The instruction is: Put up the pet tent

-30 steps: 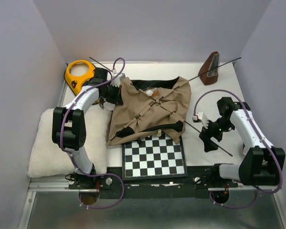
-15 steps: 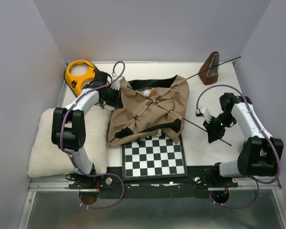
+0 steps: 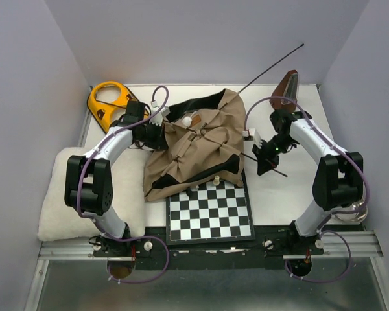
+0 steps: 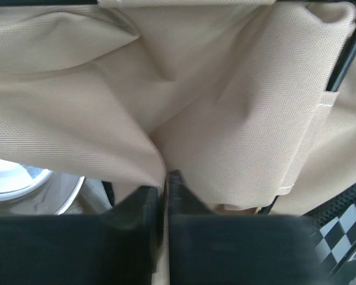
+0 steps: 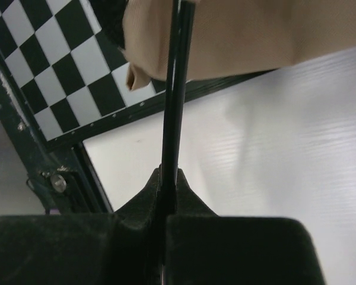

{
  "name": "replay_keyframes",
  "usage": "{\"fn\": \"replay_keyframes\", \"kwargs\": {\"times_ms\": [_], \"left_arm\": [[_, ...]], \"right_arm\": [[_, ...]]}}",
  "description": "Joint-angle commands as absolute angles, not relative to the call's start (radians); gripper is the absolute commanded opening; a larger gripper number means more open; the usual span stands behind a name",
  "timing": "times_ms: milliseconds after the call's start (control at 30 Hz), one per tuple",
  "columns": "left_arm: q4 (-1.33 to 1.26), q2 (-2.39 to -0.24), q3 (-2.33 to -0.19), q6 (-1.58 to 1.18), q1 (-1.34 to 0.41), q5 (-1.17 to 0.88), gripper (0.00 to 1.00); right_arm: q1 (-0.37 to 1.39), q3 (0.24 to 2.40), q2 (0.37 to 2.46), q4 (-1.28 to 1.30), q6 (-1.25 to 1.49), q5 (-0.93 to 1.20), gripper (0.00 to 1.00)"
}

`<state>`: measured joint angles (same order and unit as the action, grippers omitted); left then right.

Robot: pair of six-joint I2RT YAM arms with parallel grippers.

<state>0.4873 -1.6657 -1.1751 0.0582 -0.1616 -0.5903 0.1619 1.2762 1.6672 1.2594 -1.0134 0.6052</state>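
Item: pet tent [image 3: 194, 146], slumped. Pinched at far left by left gripper [image 4: 165, 181]; black pole [image 5: 175, 89] clamped by right gripper [image 5: 168, 178]. Risk: pole slipped or cloth torn if overpulled.

Pet tent [image 3: 198, 146] at the middle of the table [image 3: 292, 194], a claw at either side.
The chessboard [image 3: 209, 214] lies before the tent at the table's near edge, and the tent's near hem overlaps the board's far edge. A cushion [image 3: 58, 194] lies near left, a handled tool [image 3: 107, 100] far left, a metronome [image 3: 286, 87] far right. The left claw [image 4: 165, 178] pinches a fold on the tent's left side. The right claw [image 5: 168, 175] grips one pole [image 5: 175, 89] just right of the tent. The other pole [image 3: 272, 65] sticks out far right, left of the metronome.
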Motion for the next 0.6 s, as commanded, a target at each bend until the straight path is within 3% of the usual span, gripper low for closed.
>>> {"fn": "replay_keyframes", "kwargs": {"times_ms": [0,67,200,333,567], "left_arm": [[0.515,-1.614,-1.212,0.112,-0.176,-0.643,0.37],[0.496,-1.562,-1.229,0.158,-0.158,-0.696,0.58],[0.355,-1.453,-1.241,0.221,-0.17,-0.843,0.82],[0.288,-1.456,-1.301,0.357,-0.309,-0.862,0.83],[0.175,-1.609,-1.422,0.448,-0.508,-0.882,0.74]], "right_arm": [[0.178,1.405,1.732,1.173,-1.026,0.718,0.01],[0.178,1.428,1.735,1.18,-1.038,0.715,0.01],[0.181,1.428,1.718,1.175,-1.068,0.73,0.01],[0.184,1.437,1.73,1.183,-1.083,0.744,0.01],[0.189,1.471,1.741,1.206,-1.077,0.736,0.01]]}}
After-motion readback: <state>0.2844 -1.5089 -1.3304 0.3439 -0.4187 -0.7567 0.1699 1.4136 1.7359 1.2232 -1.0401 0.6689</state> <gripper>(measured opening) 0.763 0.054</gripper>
